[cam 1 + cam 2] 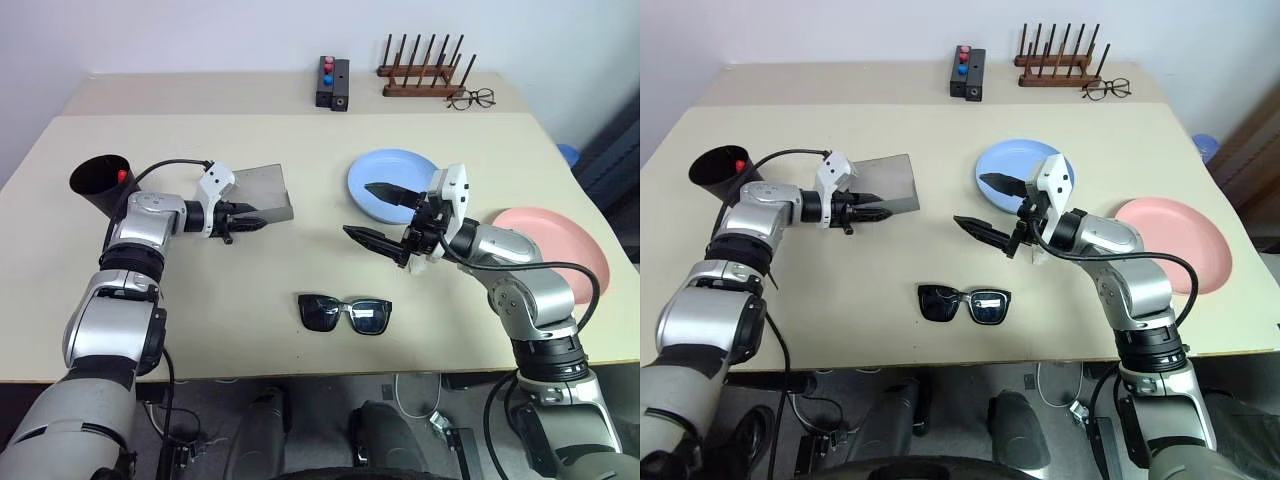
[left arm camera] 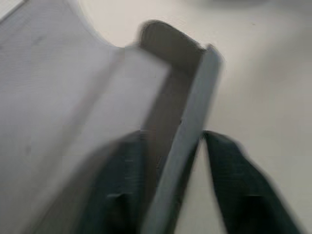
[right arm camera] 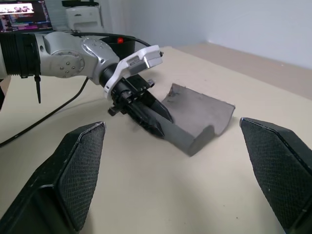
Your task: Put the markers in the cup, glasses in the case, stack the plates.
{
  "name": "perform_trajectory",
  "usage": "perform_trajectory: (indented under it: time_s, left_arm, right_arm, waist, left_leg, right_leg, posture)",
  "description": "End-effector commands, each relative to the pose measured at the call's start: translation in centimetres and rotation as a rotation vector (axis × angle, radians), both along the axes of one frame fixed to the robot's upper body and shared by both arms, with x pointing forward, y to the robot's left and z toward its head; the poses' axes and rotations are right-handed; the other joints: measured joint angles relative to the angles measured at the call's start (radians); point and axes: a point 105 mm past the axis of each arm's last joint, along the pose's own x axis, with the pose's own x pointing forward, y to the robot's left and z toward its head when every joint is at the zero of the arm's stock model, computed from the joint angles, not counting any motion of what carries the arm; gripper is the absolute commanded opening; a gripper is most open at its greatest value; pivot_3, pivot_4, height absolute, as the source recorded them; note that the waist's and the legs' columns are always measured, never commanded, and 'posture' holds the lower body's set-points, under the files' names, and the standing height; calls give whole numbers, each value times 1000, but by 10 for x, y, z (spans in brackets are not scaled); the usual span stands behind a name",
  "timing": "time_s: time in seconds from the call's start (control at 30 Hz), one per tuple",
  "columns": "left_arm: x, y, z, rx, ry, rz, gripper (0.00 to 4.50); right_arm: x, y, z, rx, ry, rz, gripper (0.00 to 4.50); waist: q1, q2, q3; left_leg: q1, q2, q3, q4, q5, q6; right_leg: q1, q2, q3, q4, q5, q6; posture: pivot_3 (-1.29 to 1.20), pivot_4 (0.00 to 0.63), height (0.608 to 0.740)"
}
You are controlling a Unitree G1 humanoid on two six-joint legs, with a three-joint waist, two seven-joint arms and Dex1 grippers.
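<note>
Plates (image 1: 393, 172): two (blue, pink); one sunglasses (image 1: 345, 313), one case (image 1: 262, 192)

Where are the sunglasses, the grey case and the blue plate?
sunglasses (image 1: 345, 313), left eye view, on the bridge.
grey case (image 1: 268, 187), left eye view, on its open lid.
blue plate (image 1: 1002, 161), right eye view, on its bare middle.
</note>
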Motion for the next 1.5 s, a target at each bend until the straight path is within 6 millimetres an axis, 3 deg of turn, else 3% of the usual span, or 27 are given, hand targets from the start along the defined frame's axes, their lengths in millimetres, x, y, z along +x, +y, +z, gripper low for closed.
perform_trajectory:
  time_s: [0.03,0.3,0.47,0.63,0.83,1.07,1.37,1.5]
  left_arm:
    - [1,-4,6,1,-22,-18,70]
    - [-5,-15,21,-101,-29,-107,70]
    - [-38,-19,35,-163,102,-289,70]
    - [-84,1,23,-47,247,-392,70]
    - [-117,13,12,48,322,-445,70]
    - [-129,13,-7,75,374,-445,70]
    - [-124,13,-17,57,389,-387,70]
    - [-124,8,-13,39,379,-407,1581]
  right_arm:
    - [-4,1,12,12,-58,10,4500]
    - [-4,4,12,11,-57,15,4500]
    - [-4,4,11,8,-57,16,4500]
    - [-3,2,11,4,-58,11,4500]
    - [-3,2,10,3,-55,13,4500]
    - [-3,3,10,4,-56,16,4500]
    - [-3,2,9,1,-55,11,4500]
    - [-3,3,9,4,-55,14,4500]
  waist:
    - [0,0,0]
    - [0,0,0]
    - [-5,0,0]
    - [-25,2,1]
    - [-16,2,2]
    - [-3,2,2]
    - [-2,2,1]
    - [-2,2,1]
  left_leg:
    - [0,0,0,0,0,0]
    - [0,0,0,0,0,0]
    - [-1,0,0,0,0,0]
    - [0,1,0,-2,0,0]
    - [0,1,-1,-1,1,0]
    - [0,1,-1,-1,1,1]
    - [0,1,-1,-1,1,1]
    - [0,1,0,-1,1,1]
  right_leg:
    - [0,0,0,0,0,0]
    - [0,-1,0,0,0,0]
    - [0,0,0,0,0,0]
    - [-1,1,1,0,0,0]
    - [0,-3,1,0,0,-1]
    - [0,-4,1,0,0,-1]
    - [-1,-4,1,0,0,-1]
    - [0,-4,1,0,0,-1]
  posture:
    - [0,150,740]
    - [0,150,740]
    - [0,150,740]
    - [0,150,740]
    - [0,150,740]
    - [0,150,740]
    - [0,150,740]
    - [0,150,740]
